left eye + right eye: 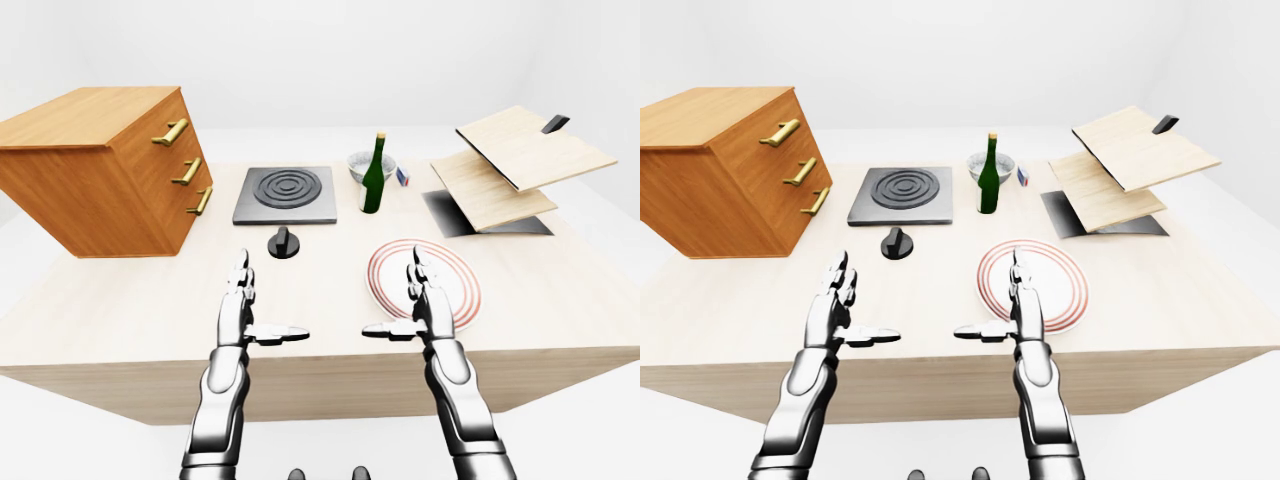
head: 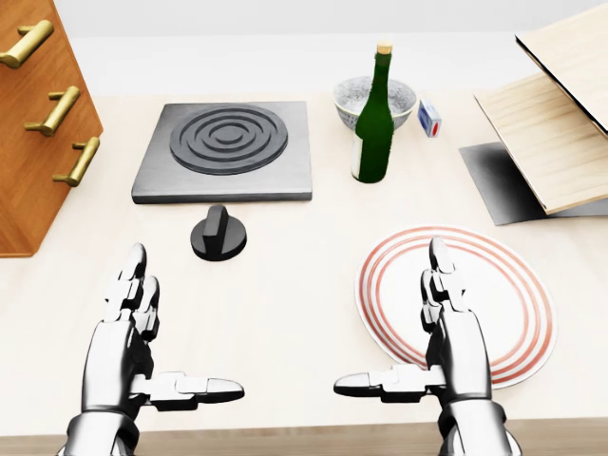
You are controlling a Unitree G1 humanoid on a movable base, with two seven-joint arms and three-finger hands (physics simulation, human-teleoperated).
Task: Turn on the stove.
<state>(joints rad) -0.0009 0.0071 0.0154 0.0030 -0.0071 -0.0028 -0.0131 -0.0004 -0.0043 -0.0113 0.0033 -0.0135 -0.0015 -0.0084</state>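
Far out to the left hand's left sits the wooden drawer chest [image 1: 100, 170], three brass handles showing. The left hand [image 2: 133, 332] hovers over the pale worktop [image 2: 285, 313], fingers stretched straight, thumb jutting inward — released, nothing in it. Up and a little to the right of that hand in the head view stands the black stove knob [image 2: 218, 233], clear of the fingers, and just beyond the knob lies the dark stove plate [image 2: 226, 150] with its ringed burner.

Across to the right hand [image 2: 451, 332] — same story, fingers flat and spread, thumb pointing in toward the other thumb, gripping nothing. It hangs over the red-ringed plate [image 2: 513, 313]. Above that hand in the head view stands the green bottle [image 2: 373, 119], upright, with a speckled bowl [image 2: 404, 95] just behind it (a small blue-and-white box [image 2: 429, 118] beside the bowl). Off to the hand's upper right, tilted wooden boards [image 1: 520, 160] rest over a dark sheet [image 1: 450, 215].
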